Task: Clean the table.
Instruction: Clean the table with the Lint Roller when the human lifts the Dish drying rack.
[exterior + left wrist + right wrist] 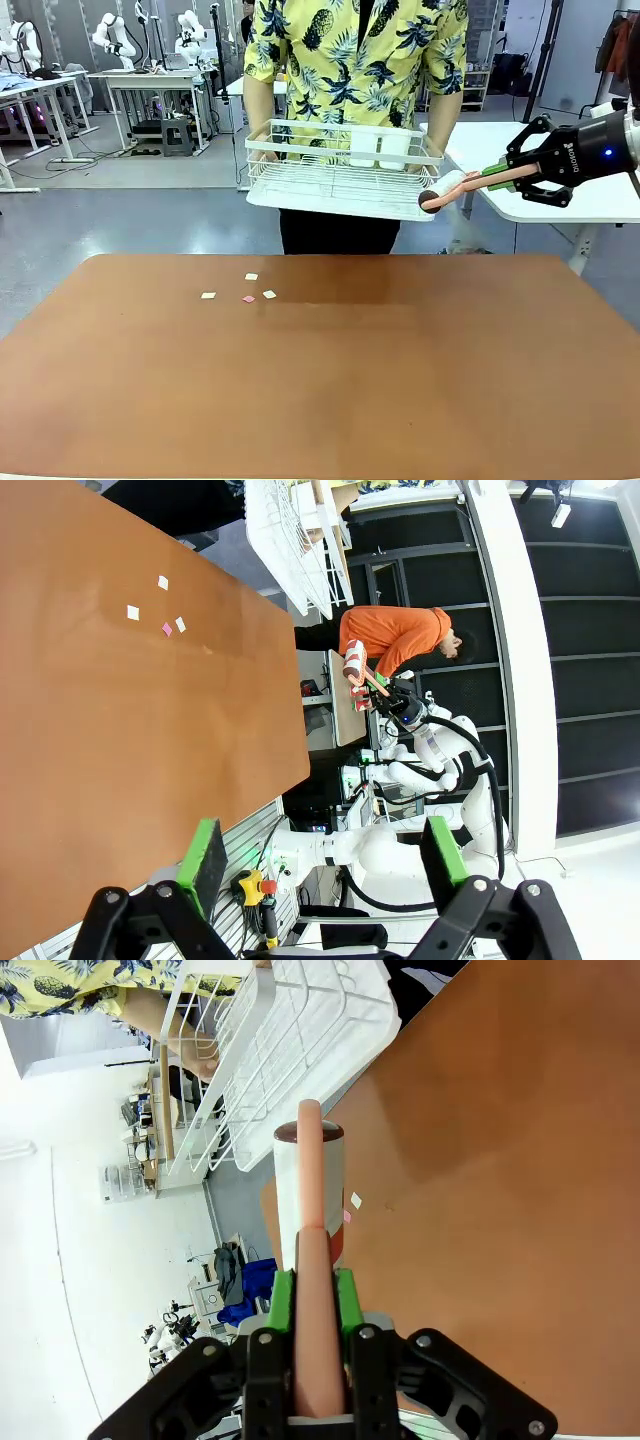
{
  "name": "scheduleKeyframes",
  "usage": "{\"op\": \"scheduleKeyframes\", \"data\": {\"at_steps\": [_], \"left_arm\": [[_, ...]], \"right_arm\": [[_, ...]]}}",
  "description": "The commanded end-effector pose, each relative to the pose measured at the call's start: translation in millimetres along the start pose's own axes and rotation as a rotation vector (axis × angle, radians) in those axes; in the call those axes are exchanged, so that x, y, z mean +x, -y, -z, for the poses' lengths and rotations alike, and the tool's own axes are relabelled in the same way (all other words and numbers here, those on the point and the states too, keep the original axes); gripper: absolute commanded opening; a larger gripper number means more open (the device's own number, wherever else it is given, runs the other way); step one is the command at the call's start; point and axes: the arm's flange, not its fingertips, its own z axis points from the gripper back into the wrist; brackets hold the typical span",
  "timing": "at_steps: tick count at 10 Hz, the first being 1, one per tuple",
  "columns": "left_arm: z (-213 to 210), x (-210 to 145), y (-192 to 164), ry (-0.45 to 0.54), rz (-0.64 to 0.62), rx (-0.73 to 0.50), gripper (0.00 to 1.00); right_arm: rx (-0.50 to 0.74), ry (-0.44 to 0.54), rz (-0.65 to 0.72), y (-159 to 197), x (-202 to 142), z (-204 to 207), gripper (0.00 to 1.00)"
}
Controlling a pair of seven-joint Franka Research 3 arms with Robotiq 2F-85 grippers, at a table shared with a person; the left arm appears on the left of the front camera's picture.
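Bench [400, 380] looked rigid and slick, nothing to grasp; light paper scraps [269, 294] lay at eleven o'clock. I had the right gripper [500, 178] clenched on the lint roller [450, 186] handle, left gripper [325, 855] released.

From where I stand, the counter [330, 380] runs off the front view's bottom and sides. The four scraps [248, 290] on it are too small to identify. The person's [350, 60] fingers mostly disappear behind the wire basket [340, 185]. The end of the roller's [330, 1180] handle is buried in the right hand [313, 1280].
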Motion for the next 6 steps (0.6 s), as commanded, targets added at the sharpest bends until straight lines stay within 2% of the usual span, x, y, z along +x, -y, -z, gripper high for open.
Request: {"op": "scheduleKeyframes", "data": {"at_steps": [1,2,3,4,6], "left_arm": [[-3,1,1,0.007,0.022,-0.024,1.00],[-3,1,1,0.007,0.022,-0.024,1.00],[-3,1,1,0.007,0.022,-0.024,1.00],[-3,1,1,0.007,0.022,-0.024,1.00],[-3,1,1,0.007,0.022,-0.024,1.00]], "right_arm": [[0.000,0.000,0.000,0,0,0,0.21],[-0.023,-0.039,-0.053,-13,0,-3,0.21],[-0.062,-0.150,-0.137,-30,4,-5,0.21],[-0.141,-0.207,-0.215,-49,16,-4,0.21],[-0.216,-0.379,-0.316,-97,54,5,0.21]]}}
